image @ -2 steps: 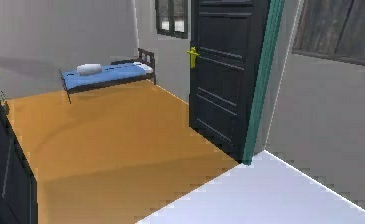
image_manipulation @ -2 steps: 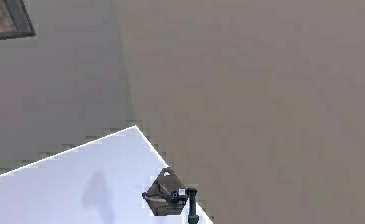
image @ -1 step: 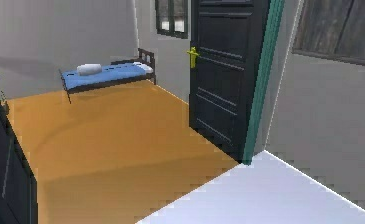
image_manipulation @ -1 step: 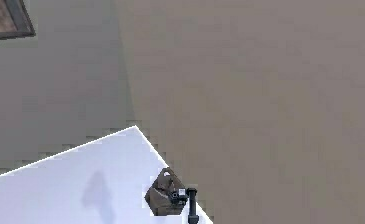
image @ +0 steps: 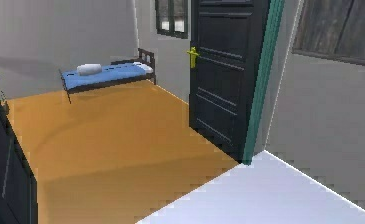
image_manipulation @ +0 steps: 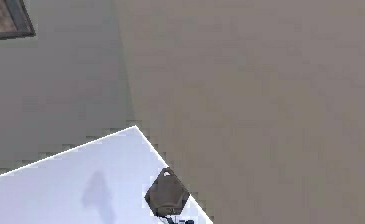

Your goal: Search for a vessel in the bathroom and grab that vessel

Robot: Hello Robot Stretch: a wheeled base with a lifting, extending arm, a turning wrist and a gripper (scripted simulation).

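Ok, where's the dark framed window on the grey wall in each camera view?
Forward view: the dark framed window sits at the top right, on the grey wall right of the dark door.
Arm side view: the window sits in the top left corner, probably the same one.
Shared landmark: the pale floor, bottom right in the forward view, bottom left in the arm side view.

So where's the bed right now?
The bed with the blue mattress stands in the forward view's upper left, against the far wall across the orange floor, left of the dark door.
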